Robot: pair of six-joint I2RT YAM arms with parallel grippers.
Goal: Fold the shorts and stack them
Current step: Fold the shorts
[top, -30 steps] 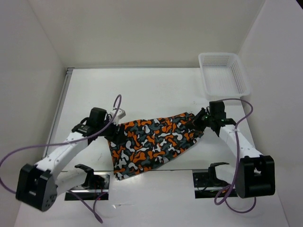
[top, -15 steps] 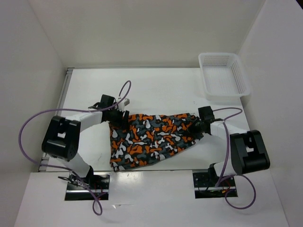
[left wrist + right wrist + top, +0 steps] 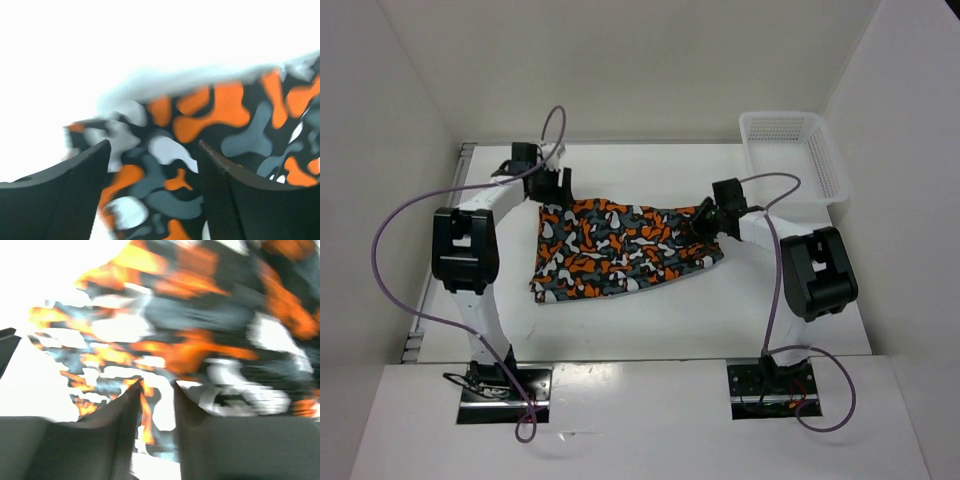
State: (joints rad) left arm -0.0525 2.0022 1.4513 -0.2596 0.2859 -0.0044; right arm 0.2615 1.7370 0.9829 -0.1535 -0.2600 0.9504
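While the shorts (image 3: 620,250) lie spread across the middle of the table (image 3: 650,325), both arms reach out over them from either side. The cloth is broad at its left edge and narrows toward the right, its orange, grey, black and white blotches facing up. The left gripper (image 3: 552,190) sits at the far left corner of the cloth; in the wrist view its fingers (image 3: 75,190) stand widely spread, and the camouflage print shows in the gap between them and beyond them. The right gripper (image 3: 703,218) is at the narrow right end of the shorts. Its fingers (image 3: 100,435) stand only a little apart, with blurred cloth showing through the slit, and I cannot tell whether any fabric is nipped between them. A white mesh basket (image 3: 790,165) sits at the far right corner of the table, apart from the shorts. Purple cables (image 3: 390,240) loop from both arms.
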